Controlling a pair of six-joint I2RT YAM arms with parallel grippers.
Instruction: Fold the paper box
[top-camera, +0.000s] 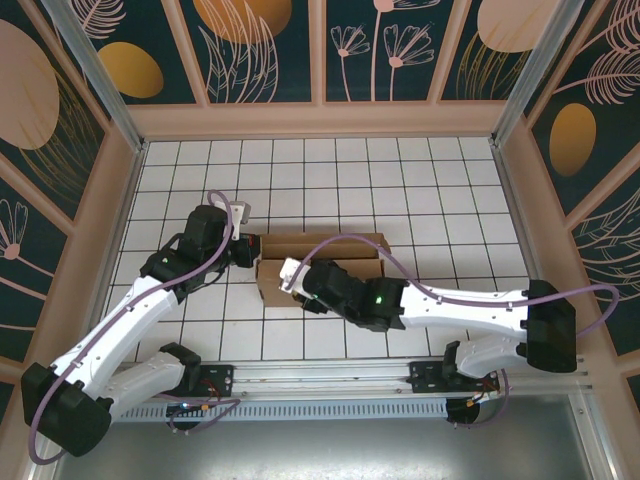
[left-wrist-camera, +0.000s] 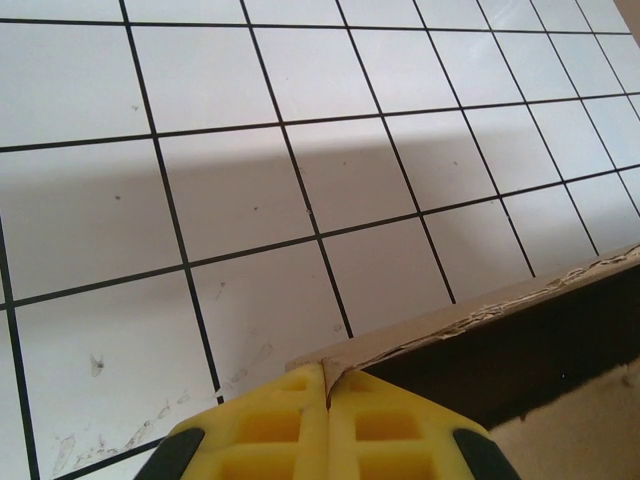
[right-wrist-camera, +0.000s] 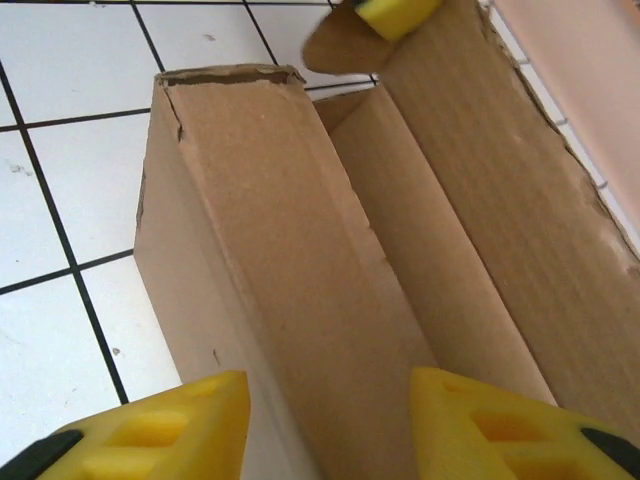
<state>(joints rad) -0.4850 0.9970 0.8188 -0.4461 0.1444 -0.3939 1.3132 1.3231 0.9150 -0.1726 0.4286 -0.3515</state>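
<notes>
The box (top-camera: 340, 243) lies near the middle of the tiled surface (top-camera: 300, 180), partly folded, its long side walls raised and running left to right in the top view. The left pincer (top-camera: 248, 250) sits at the box's left end. In the left wrist view this pincer (left-wrist-camera: 327, 385) has its yellow fingers (left-wrist-camera: 270, 430) pressed together, with a thin corner of the box (left-wrist-camera: 480, 322) caught in the seam between them; white surface (left-wrist-camera: 200, 200) lies beyond. The right pincer (top-camera: 288, 275) reaches in from the right, over the box's near left part. In its own wrist view the right pincer (right-wrist-camera: 328, 385) stands wide, one yellow finger (right-wrist-camera: 170, 425) on either side of a raised, doubled-over wall of the box (right-wrist-camera: 270, 200), and I cannot tell whether either finger touches the cardboard. At the top of that view a yellow pad of the left pincer (right-wrist-camera: 395, 12) rests on a rounded flap at the far end of the box.
</notes>
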